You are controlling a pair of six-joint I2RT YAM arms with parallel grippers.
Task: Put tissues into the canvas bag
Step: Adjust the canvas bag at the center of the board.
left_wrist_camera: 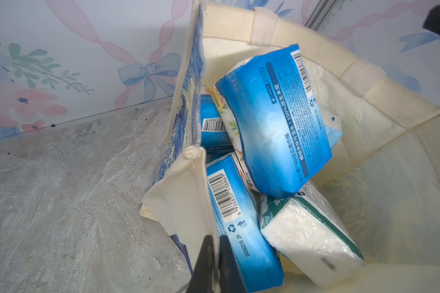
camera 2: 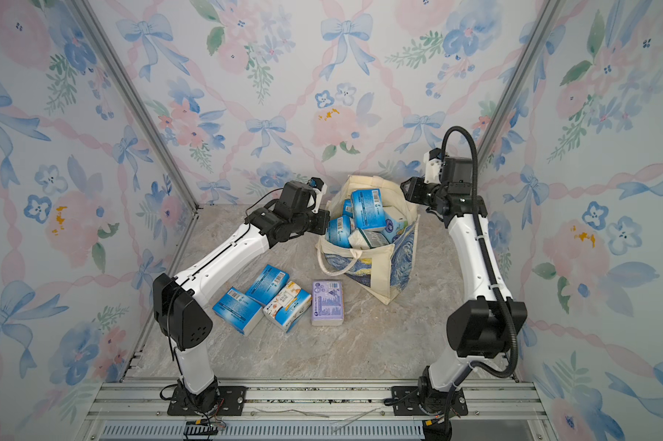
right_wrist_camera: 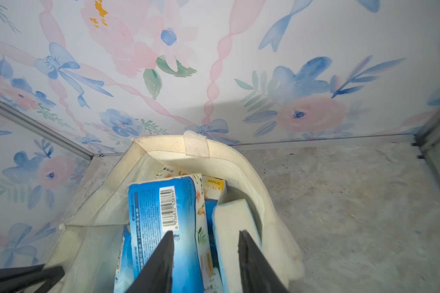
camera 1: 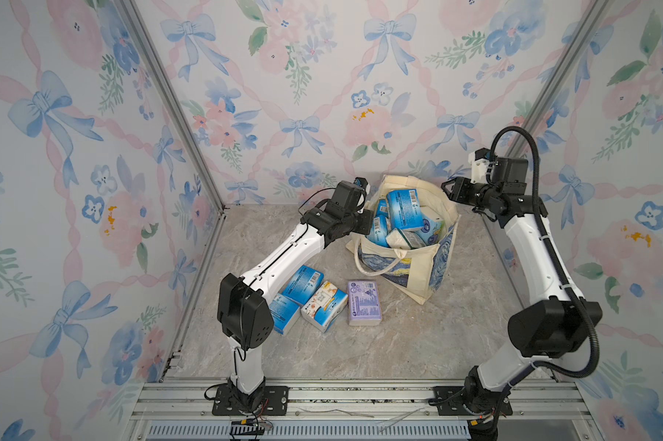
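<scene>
A: What's loose on the counter [camera 2: 360, 343]?
B: Four tissue packs, at seven o'clock of the canvas bag [camera 2: 379, 282]: two blue packs [camera 2: 267, 284] [camera 2: 237, 314], one cartoon-print pack [camera 2: 288, 305], one lilac pack [camera 2: 327, 303].
A: And the bag?
B: One, upright, heaped with further packs [left_wrist_camera: 272, 121]; their number is hidden. One barcode [left_wrist_camera: 220, 196] reads 6936832538869.
A: Pincers?
B: Left pincer [left_wrist_camera: 216, 238] pinches the bag's nine-o'clock rim; right pincer [right_wrist_camera: 205, 234], at two o'clock, hangs spread, empty.
</scene>
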